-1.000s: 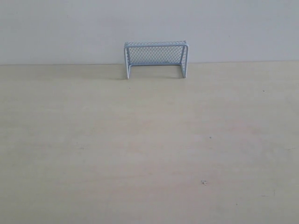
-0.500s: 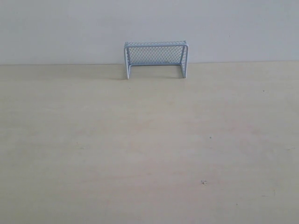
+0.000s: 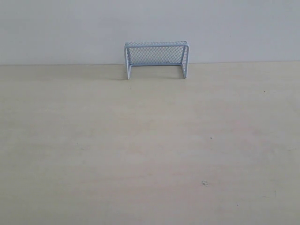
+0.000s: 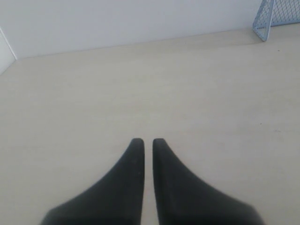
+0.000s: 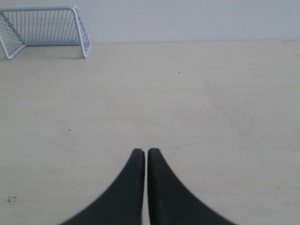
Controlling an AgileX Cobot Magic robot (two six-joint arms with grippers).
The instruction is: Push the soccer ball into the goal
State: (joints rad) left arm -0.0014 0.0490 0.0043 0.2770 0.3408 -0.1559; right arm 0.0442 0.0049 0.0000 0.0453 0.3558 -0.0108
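Ext. view: the goal (image 3: 156, 58) stands in the upper centre of the frame, at the far edge of the desk (image 3: 140, 140), w/ its back net up against the pale wall (image 3: 70, 28). It's upright, the open mouth faces the lower part of the frame, and both front posts are on the desk top. The pale wood desk fills the lower three quarters of the frame. A small dark speck (image 3: 205, 183) sits lower right of centre, well apart from the goal.

Where the soccer ball is can't be told from these views.

L wrist view: the left claw (image 4: 148, 140) is closed, w/ only a thin slit btwn its two black fingers (image 4: 129, 183) and nothing held in it. Bare desk lies beyond the tips. One side post and a bit of netting of the goal (image 4: 276, 16) show at the desk's far edge by the wall, well apart from the claw and cut off by the frame border.

R wrist view: the right claw (image 5: 146, 151) is closed too, its tips nearly touching, gripping nothing. Most of the goal (image 5: 44, 28) shows far beyond it at the wall, seen at an angle, well apart from the tips.
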